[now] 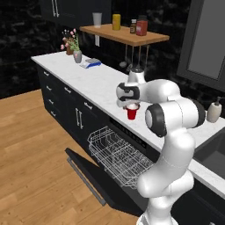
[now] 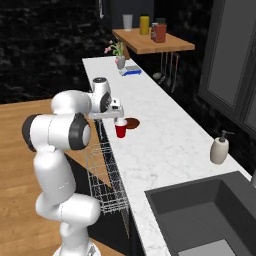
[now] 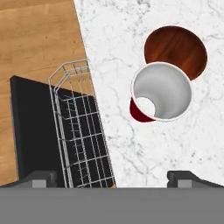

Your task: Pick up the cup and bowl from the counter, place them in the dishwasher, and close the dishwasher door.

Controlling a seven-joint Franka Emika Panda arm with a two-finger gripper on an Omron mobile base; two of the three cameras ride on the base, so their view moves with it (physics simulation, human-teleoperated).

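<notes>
1. The arm bends forward over the counter (image 2: 165,145), its hand pointing straight down, and the pincer (image 3: 112,178) hangs above the marble near the counter's front edge.
2. The pincer's fingers (image 3: 40,178) stand wide apart, holding nothing.
3. The cup (image 3: 161,92) stands upright below the pincer, slightly ahead of its fingertips.
4. The bowl (image 3: 177,49) lies just beyond the cup.
5. The dishwasher door (image 1: 94,182) hangs open below, with the wire rack (image 1: 118,156) pulled out.

No readable text, label, brand, number or sign can be made out on anything pictured.
</notes>
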